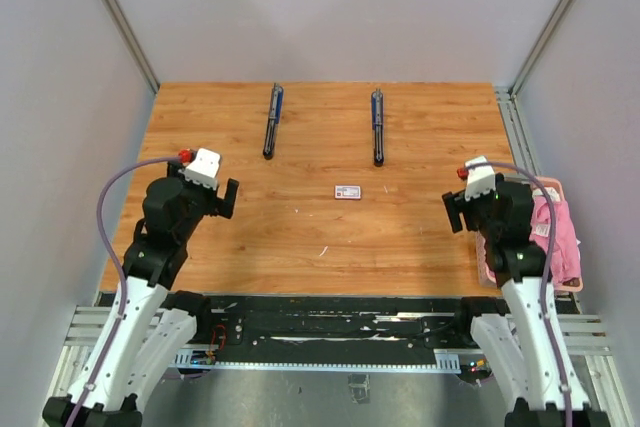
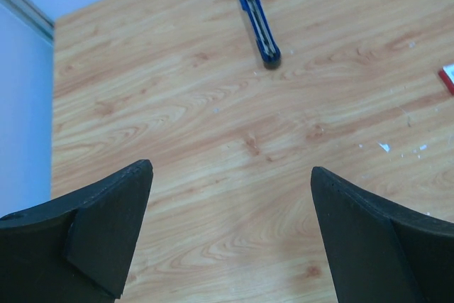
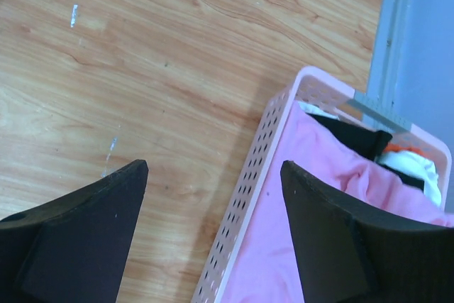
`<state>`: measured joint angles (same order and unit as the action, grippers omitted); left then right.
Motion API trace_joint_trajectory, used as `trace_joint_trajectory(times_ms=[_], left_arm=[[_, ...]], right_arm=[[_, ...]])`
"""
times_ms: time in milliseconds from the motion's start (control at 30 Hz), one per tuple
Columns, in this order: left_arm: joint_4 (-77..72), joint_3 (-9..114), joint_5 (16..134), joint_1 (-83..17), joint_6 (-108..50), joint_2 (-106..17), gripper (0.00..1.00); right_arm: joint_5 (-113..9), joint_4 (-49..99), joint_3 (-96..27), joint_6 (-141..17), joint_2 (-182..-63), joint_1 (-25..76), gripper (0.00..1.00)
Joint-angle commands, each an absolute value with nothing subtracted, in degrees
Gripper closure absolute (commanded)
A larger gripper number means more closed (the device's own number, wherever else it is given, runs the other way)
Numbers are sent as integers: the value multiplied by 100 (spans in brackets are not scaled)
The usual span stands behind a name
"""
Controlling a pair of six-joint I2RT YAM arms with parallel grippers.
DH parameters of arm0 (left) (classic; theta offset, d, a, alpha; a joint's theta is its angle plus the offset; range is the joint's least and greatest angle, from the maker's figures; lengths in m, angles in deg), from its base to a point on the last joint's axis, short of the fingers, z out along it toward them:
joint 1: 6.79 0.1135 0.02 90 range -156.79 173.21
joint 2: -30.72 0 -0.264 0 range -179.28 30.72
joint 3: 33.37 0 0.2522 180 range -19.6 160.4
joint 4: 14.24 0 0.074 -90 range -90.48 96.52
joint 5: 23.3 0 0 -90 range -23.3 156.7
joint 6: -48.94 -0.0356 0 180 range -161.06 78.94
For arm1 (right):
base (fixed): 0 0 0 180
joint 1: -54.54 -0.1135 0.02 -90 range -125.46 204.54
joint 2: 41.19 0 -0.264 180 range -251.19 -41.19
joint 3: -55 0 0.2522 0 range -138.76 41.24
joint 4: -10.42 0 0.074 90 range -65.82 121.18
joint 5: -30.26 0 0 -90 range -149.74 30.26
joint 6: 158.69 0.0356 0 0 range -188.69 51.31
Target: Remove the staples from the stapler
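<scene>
Two long blue staplers lie at the far side of the wooden table, one on the left (image 1: pixel 272 120) and one on the right (image 1: pixel 377 126). In the left wrist view the left stapler's (image 2: pixel 253 12) near end shows a silvery channel along its top. I cannot make out any staples; a few pale flecks (image 1: pixel 323 250) lie on the wood. My left gripper (image 1: pixel 228 197) (image 2: pixel 230 168) hovers open and empty, well short of the left stapler. Over the table's right side, my right gripper (image 1: pixel 452 209) (image 3: pixel 214 164) is open and empty above a basket's edge.
A small flat white box with red marking (image 1: pixel 347 192) lies mid-table, its edge (image 2: pixel 448 79) just showing in the left wrist view. A pink perforated basket (image 3: pixel 262 168) (image 1: pixel 556 184) holding pink cloth (image 3: pixel 319 175) stands at the right edge. Grey walls enclose the table.
</scene>
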<state>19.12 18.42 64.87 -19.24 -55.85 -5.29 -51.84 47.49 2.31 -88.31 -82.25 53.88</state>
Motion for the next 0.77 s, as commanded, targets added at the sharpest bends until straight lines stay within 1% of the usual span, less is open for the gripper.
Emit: trace_joint_trajectory(times_ms=[0,100,233,533,633,733], left_arm=[[1401,1844,5988,-1883,-5537,96,2],[1579,1844,6113,-1883,-5609,494,2],[1715,1844,6108,-1883,-5594,855,2],[1378,1844,5873,-1883,-5571,1158,2],[1260,1844,5680,-1882,-5557,1249,2],[1173,1844,5516,-1879,-5530,1213,2]], right_arm=[[-5668,4286,1087,-8790,-6883,5428,22],[-6001,3923,1476,-8606,-6043,5428,22],[-6290,4039,1661,-8572,-5542,5427,19],[-6351,4168,1694,-8540,-5654,5428,19],[-6377,4137,1734,-8548,-5674,5428,21],[-6387,4122,1718,-8564,-5705,5428,19]])
